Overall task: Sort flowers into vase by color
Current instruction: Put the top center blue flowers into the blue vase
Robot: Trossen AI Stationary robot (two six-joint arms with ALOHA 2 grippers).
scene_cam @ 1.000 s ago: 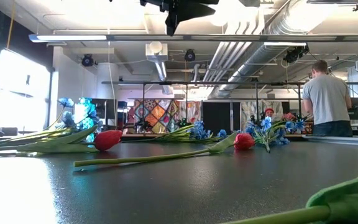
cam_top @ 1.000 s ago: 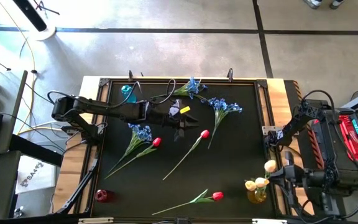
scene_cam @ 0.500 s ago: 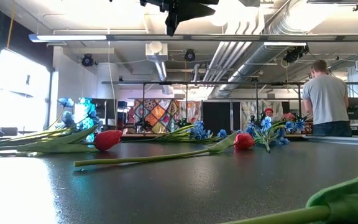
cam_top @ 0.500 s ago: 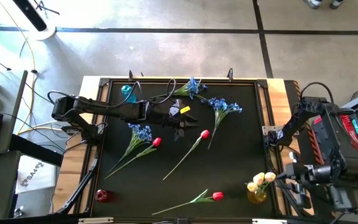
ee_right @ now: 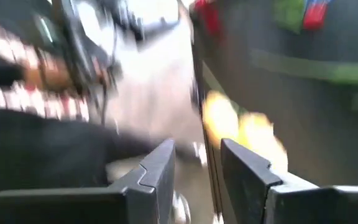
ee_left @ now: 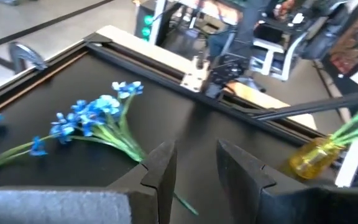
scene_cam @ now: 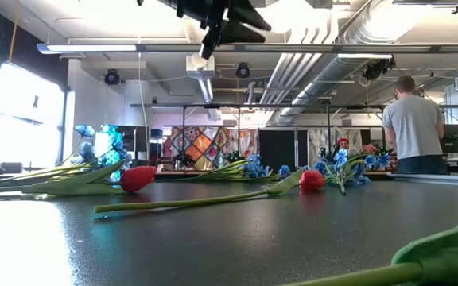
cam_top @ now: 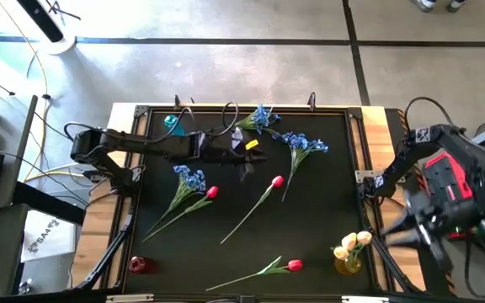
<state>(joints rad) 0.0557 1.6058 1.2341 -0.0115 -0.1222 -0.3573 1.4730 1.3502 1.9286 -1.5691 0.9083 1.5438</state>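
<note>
Worktop [cam_top: 327,210], left to right:
- Red vase [cam_top: 140,265], near corner: empty.
- Blue vase [cam_top: 173,124], far edge: empty.
- Left gripper [cam_top: 244,168]: jaws slightly apart, holding nothing, above loose flowers.
- Unsorted: three blue sprays [cam_top: 189,178], three red tulips [cam_top: 277,181].
- Yellow vase [cam_top: 348,264]: yellow tulips [cam_top: 354,243] in.
- Right gripper [cam_top: 411,236]: off the worktop edge, jaws slightly apart, empty.

- The left hand [ee_left: 194,171] hangs above the dark counter [ee_left: 185,118], its two dark fingers [ee_left: 160,168] parted by a narrow gap with nothing between them.
- A blue flower spray [ee_left: 95,118] lies flat on the counter beyond the fingers.
- A yellow vase [ee_left: 312,158] with green stems stands near the counter's far edge.
- A wooden border [ee_left: 166,59] frames that edge.
</note>
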